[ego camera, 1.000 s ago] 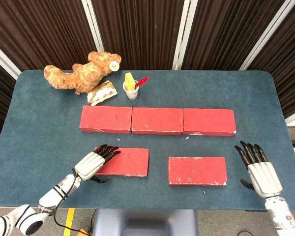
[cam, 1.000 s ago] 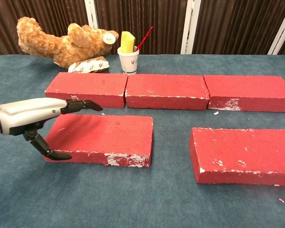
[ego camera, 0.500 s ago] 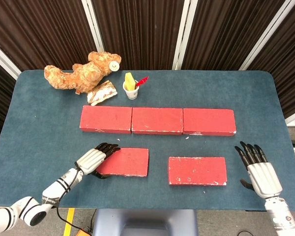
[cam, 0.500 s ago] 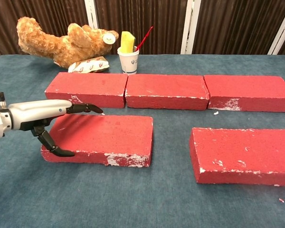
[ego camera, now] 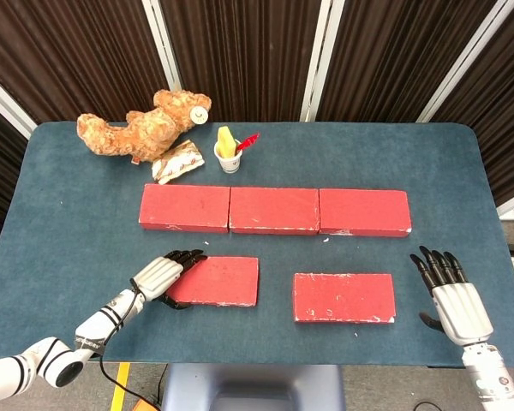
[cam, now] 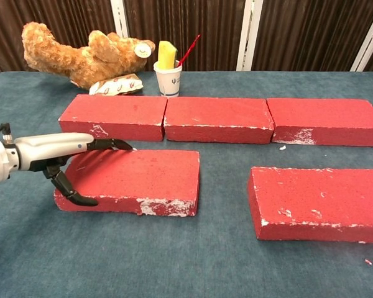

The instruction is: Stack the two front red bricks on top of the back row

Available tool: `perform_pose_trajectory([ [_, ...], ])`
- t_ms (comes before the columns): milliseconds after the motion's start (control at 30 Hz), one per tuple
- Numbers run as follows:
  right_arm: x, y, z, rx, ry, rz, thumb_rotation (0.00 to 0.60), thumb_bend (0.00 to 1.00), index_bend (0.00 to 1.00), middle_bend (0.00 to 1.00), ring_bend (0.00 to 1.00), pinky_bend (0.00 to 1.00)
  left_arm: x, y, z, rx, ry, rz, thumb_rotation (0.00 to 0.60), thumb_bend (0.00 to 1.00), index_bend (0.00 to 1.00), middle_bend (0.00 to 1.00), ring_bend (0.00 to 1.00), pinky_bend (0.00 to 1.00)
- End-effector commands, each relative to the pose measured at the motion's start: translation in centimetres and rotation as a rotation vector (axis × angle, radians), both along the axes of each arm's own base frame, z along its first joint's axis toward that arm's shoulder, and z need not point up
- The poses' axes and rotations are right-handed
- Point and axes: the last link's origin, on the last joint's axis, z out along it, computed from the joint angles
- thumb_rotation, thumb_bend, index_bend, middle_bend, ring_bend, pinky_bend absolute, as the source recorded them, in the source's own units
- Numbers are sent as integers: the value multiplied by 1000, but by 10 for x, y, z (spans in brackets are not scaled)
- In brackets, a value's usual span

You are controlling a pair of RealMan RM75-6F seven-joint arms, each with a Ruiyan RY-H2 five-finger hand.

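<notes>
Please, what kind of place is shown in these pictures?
Probably a robot test bench in a lab: a blue-covered table before dark curtains, laid with red bricks and a teddy bear as props.

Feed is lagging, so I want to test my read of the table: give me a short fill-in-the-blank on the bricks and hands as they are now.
1. The back row holds ____ red bricks laid end to end.
2. The left hand has its fingers over the ____ end of the front left brick.
3. The right hand is held above the table, ____ the front right brick.
4. The paper cup stands beside the ____.

Missing words: three; left; apart from; teddy bear
</notes>
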Motion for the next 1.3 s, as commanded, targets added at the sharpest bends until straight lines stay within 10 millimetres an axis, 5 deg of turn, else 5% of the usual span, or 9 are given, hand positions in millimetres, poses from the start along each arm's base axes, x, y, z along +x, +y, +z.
perform_pose_trajectory([
  [33, 0, 0, 1, -1, -3, -1, 600, 19, 0, 0, 0, 0, 1, 1, 1, 23, -20, -10, 600, 229, 0, 384, 625, 715],
  [200, 0, 0, 1, -1, -6, -2, 600, 24, 0, 0, 0, 0, 8, 6, 11, 69, -71, -29, 600, 238, 0, 551, 819, 920],
  [633, -4, -4, 3, -8, -4, -32, 600, 27, 0, 0, 0, 0, 64, 71, 57, 159, -127, -108, 600, 256, 0, 574, 881, 978],
  [867, -9, -11, 3, -26, 6, -68, 600, 29, 0, 0, 0, 0, 71, 117, 52, 198, -40, -129, 600, 255, 0, 596, 883, 975],
  [1300, -15, -20, 2, -54, 20, -126, 600, 29, 0, 0, 0, 0, 87, 154, 28, 139, -51, -127, 600, 254, 0, 608, 878, 957],
])
